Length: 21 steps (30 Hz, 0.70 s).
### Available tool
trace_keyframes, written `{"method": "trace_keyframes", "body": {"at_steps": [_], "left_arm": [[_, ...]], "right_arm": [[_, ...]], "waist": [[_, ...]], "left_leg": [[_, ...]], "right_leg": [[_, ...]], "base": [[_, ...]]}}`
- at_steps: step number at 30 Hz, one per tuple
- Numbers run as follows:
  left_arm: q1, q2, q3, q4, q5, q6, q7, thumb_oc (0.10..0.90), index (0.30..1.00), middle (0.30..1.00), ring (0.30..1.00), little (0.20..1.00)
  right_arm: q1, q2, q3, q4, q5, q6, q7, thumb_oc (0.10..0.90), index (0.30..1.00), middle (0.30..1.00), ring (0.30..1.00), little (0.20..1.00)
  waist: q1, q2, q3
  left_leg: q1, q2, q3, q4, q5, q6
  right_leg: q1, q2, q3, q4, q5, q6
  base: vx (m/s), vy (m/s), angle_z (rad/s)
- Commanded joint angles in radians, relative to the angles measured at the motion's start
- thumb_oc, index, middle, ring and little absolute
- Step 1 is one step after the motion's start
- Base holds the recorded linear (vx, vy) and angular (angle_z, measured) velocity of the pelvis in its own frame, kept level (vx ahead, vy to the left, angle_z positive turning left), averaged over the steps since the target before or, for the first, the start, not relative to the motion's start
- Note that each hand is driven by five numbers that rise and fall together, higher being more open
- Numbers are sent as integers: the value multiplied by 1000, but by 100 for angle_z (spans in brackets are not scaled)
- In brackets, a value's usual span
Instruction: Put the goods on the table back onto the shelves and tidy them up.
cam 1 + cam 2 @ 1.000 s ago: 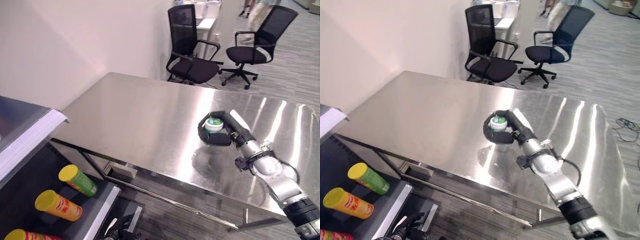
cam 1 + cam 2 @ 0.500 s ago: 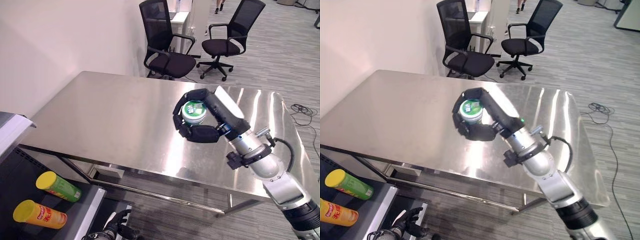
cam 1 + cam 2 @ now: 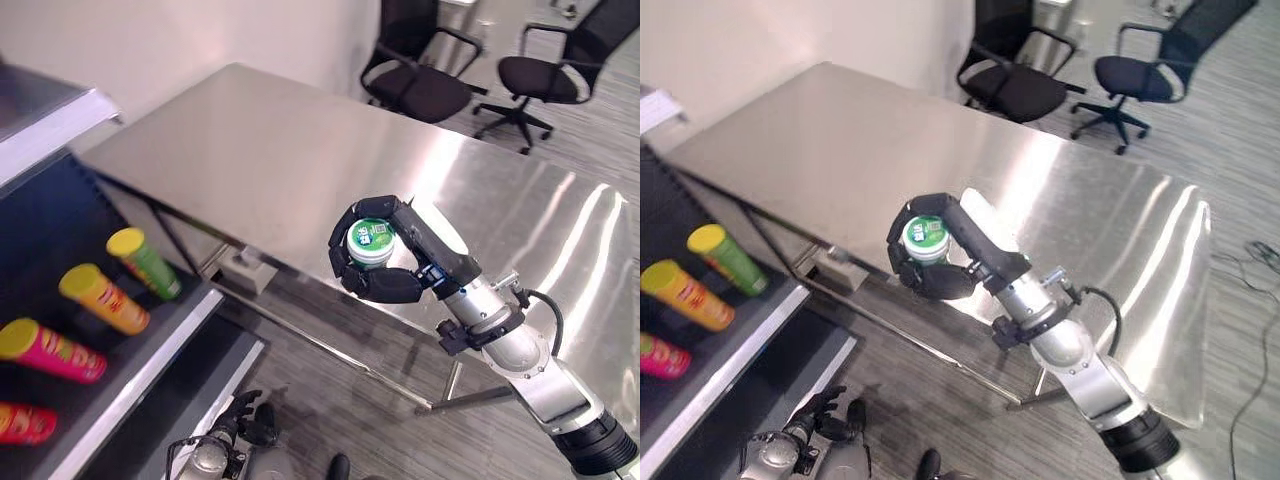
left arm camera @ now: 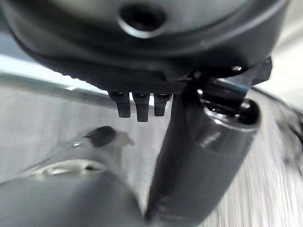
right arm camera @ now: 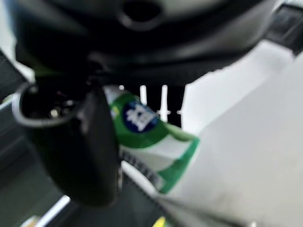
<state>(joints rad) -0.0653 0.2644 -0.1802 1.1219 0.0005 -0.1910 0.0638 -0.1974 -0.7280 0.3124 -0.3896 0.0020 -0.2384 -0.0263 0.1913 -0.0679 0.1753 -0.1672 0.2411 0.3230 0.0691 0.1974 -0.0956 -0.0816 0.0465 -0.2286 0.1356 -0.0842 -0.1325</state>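
**Inspector:** Status of the item in transit?

**Assistant:** The small round white tub with a green lid (image 3: 372, 243) is off the table. The right hand (image 3: 385, 285) has its dark fingers and thumb curled round it, clamped from both sides, and holds it in the air at the near edge of the brushed steel table (image 3: 270, 150), lid facing up. The right wrist view confirms the tub lies inside the grasp.

**Inspector:** The other hand?

**Assistant:** The left hand (image 4: 142, 106) shows in its own wrist view, low and idle. Its fingers look straight and relaxed, holding nothing.

**Inspector:** Shelf condition?

**Assistant:** The dark shelf with a pale front edge (image 3: 150, 370) stands to the robot's left. On it stand a green tube with a yellow cap (image 3: 146, 263), an orange tube with a yellow cap (image 3: 103, 298), a pink tube with a yellow cap (image 3: 52, 351) and, at the edge of the view, a red one (image 3: 22, 423). All stand upright, roughly parallel.

**Inspector:** Progress?

**Assistant:** I see no other goods on the visible tabletop, so by my judgement the tub is the last item. Carrying it across, placing it and any straightening are not yet done
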Motion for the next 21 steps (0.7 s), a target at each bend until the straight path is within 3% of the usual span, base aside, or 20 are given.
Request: {"method": "trace_keyframes", "body": {"at_steps": [1,4,6,7,8,10,11,12,14,15,17,18,19,21], "left_arm": [[44,37,-64,7,52,-17,33,800,900,900,900,900],[33,47,-89,-24,94,-20,43,800,900,900,900,900],[18,52,-93,-52,91,-23,49,800,900,900,900,900],[13,51,-100,-66,94,-25,54,800,900,900,900,900],[3,58,-107,-101,90,-28,62,800,900,900,900,900],[0,59,-119,-126,90,-28,58,800,900,900,900,900],[-2,65,-151,-159,120,-37,48,800,900,900,900,900],[3,68,-162,-177,129,-38,42,800,900,900,900,900],[15,69,-164,-187,127,-34,32,800,900,900,900,900],[35,64,-145,-173,110,-30,27,800,900,900,900,900],[43,60,-126,-158,87,-25,29,800,900,900,900,900],[41,63,-114,-146,75,-22,35,800,900,900,900,900],[31,82,-93,-136,66,-28,39,800,900,900,900,900],[24,90,-96,-136,73,-31,37,800,900,900,900,900]], "right_arm": [[-21,51,-101,-126,2,-107,-67,400,300,300,300,300],[-19,49,-104,-132,11,-119,-67,400,300,300,300,300],[-4,54,-98,-130,10,-120,-68,400,300,300,300,300],[5,59,-93,-128,5,-121,-70,400,300,300,300,300],[23,59,-92,-117,-3,-118,-80,400,300,300,300,300],[36,58,-97,-109,-11,-117,-89,400,300,300,300,300],[63,60,-113,-103,-26,-113,-100,400,300,300,300,300],[79,61,-127,-104,-33,-112,-106,400,300,300,300,300],[100,64,-141,-104,-35,-108,-109,400,300,300,300,300],[141,69,-179,-106,-52,-106,-122,400,300,300,300,300],[162,77,-202,-104,-68,-100,-134,400,300,300,300,300],[171,82,-214,-102,-87,-91,-148,400,300,300,300,300],[182,97,-237,-98,-135,-77,-176,400,300,300,300,300],[180,110,-244,-103,-160,-76,-184,400,300,300,300,300]], "waist": [[-36,-47,-99],[-73,-46,-105],[-91,-37,-112],[-100,-29,-114],[-111,-18,-115],[-117,-9,-117],[-124,9,-120],[-120,18,-121],[-115,28,-121],[-112,33,-122],[-108,32,-122],[-106,29,-119],[-95,22,-105],[-91,13,-105]], "left_leg": [[-20,-17,27,16,-100,27],[83,35,80,54,-162,10],[145,73,83,68,-161,-9],[171,97,75,67,-141,-23],[200,163,81,58,-91,-51],[211,195,90,44,-57,-69],[227,240,118,15,-24,-109],[221,251,126,-2,-10,-124],[210,249,125,-8,-24,-136],[175,217,132,-10,-96,-136],[150,187,132,-17,-135,-130],[125,157,118,-22,-151,-120],[66,96,92,-33,-172,-99],[39,63,79,-34,-186,-79]], "right_leg": [[46,-125,88,-45,61,234],[30,-172,36,-89,94,245],[21,-197,8,-105,108,254],[21,-208,-6,-112,115,259],[13,-247,-30,-120,127,273],[10,-261,-45,-124,130,280],[8,-300,-60,-132,129,307],[10,-315,-70,-139,137,316],[15,-338,-84,-150,150,331],[23,-388,-106,-180,196,356],[21,-424,-119,-197,234,375],[10,-448,-116,-208,274,385],[-22,-497,-119,-214,357,394],[-39,-519,-123,-215,379,394]], "base": [[-154,107,41],[-130,138,65],[-79,216,44],[-98,401,69],[-83,328,74],[-51,403,78],[-27,590,67],[10,460,70],[3,365,92],[-9,600,101],[-6,399,90],[-75,447,106],[-84,540,100],[-47,352,76]]}}
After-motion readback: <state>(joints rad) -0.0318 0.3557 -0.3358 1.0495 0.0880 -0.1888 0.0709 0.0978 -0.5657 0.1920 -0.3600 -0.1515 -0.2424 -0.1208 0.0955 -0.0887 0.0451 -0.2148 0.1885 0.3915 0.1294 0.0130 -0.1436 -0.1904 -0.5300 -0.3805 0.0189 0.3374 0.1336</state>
